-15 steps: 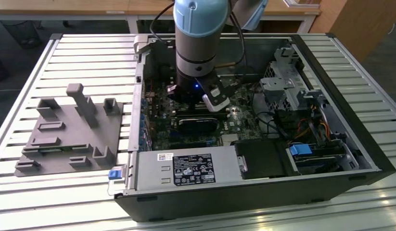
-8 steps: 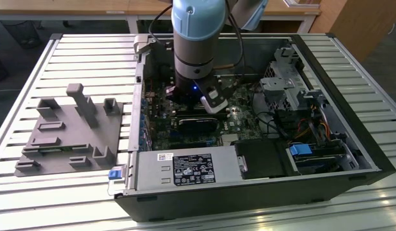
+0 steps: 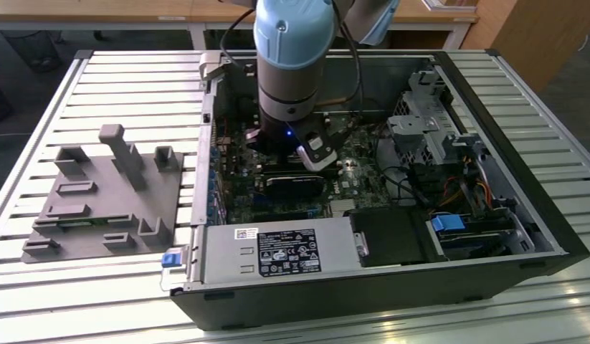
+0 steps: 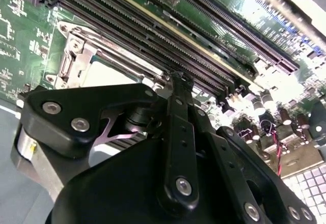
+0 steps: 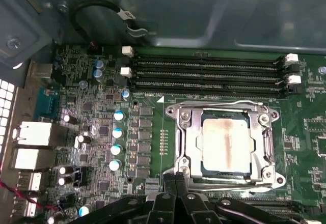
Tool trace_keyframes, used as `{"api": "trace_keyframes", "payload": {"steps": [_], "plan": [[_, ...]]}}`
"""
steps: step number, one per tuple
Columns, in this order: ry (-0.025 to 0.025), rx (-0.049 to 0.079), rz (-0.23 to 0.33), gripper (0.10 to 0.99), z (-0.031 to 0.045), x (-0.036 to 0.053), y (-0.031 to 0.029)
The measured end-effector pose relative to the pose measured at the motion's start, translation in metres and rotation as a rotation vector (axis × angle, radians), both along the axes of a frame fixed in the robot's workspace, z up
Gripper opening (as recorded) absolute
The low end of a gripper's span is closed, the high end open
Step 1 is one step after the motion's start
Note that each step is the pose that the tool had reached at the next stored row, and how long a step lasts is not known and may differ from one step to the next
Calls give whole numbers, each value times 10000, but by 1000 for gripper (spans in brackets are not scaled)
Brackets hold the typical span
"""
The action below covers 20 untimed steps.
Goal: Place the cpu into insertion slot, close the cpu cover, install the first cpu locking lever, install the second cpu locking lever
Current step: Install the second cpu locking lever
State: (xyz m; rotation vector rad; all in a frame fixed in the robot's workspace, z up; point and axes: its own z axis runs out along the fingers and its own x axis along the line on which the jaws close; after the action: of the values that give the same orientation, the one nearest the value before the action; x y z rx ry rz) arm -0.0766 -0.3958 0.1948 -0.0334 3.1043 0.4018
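**Inside the open computer case: chip seated, cover down, gripper at the socket's edge**

Inside the open computer case, the arm reached straight down onto the green motherboard. The cpu lay flat in the insertion slot, its pale metal top streaked with a brownish smear down the middle. The cpu cover sat closed over it, its grey frame ringing the chip so that the top showed through the square window. A thin wire lever ran along the side of the cover nearest the memory slots, and another bright lever lay along the opposite side, next to the gripper.

The gripper stood at the edge of the cover farthest from the memory slots, its black fingers drawn tight together with no gap between them and nothing clasped. In the second wrist view the same gripper had its tip pressed close by the corner of the cover, with the memory slots running just beyond it.

In the exterior view, a grey fixture block rested on the slatted table, well apart from the socket, outside the case wall. The power supply sat at the case's near edge, beside a bundle of cables.
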Motion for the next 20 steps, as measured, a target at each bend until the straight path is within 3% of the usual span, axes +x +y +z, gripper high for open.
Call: {"api": "trace_keyframes", "payload": {"steps": [6,12,20], "plan": [[-1,174,-4,106,-39,-18,1],[2,186,-2,106,-41,-40,-1],[0,257,-3,106,102,-43,1]]}}
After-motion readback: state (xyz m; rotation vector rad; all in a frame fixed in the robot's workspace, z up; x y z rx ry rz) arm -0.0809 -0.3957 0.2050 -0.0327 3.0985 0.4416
